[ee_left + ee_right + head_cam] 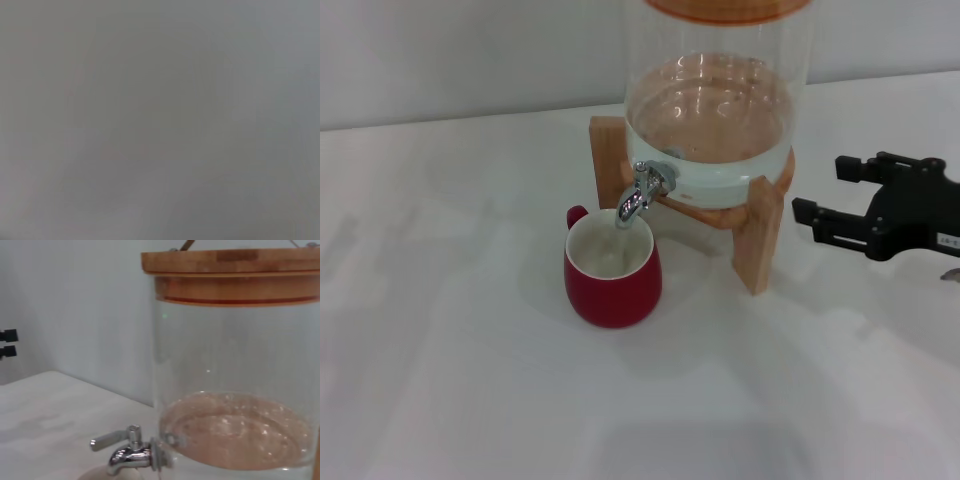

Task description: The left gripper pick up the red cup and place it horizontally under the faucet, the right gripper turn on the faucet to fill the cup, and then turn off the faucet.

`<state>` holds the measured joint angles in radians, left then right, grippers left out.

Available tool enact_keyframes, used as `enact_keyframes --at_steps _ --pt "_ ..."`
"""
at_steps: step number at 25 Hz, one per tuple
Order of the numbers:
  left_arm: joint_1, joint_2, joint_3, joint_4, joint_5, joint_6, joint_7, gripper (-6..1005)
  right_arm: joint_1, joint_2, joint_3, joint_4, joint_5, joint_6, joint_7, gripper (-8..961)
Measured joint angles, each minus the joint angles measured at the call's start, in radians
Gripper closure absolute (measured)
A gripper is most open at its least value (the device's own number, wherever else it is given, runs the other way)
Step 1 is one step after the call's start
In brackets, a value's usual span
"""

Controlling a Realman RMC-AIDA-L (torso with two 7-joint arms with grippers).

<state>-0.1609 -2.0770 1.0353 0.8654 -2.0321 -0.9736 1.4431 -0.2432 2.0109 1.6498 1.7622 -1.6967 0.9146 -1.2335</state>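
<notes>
The right hand [815, 190] hovered with its two flat jaws apart and nothing between them, just off the wooden stand [758, 240] that carried the glass jar [715, 90]. Beyond the stand from that hand, the faucet [642, 192] jutted from the jar's base with a thin stream falling from its spout. Directly beneath stood the red cup [612, 270], upright on the white counter [440, 330]; the left hand was out of sight.
</notes>
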Motion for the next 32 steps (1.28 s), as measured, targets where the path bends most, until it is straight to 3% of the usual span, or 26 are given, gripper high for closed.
enact_keyframes --at_steps 9,17,26,32 --pt "-0.004 0.000 0.003 -0.003 0.000 0.027 0.000 166 0.036 0.001 -0.027 0.008 0.037 0.114 -0.006 231" --pt "-0.009 -0.001 0.004 -0.003 0.011 0.038 0.000 166 0.121 0.001 -0.123 0.010 0.033 0.160 -0.020 231" --pt "-0.009 -0.002 0.002 -0.003 0.012 0.038 0.000 166 0.202 0.001 -0.300 0.024 -0.035 0.051 -0.006 231" --pt "-0.009 -0.001 0.002 -0.003 0.012 0.038 0.000 166 0.250 0.001 -0.417 0.066 -0.249 -0.082 0.141 231"
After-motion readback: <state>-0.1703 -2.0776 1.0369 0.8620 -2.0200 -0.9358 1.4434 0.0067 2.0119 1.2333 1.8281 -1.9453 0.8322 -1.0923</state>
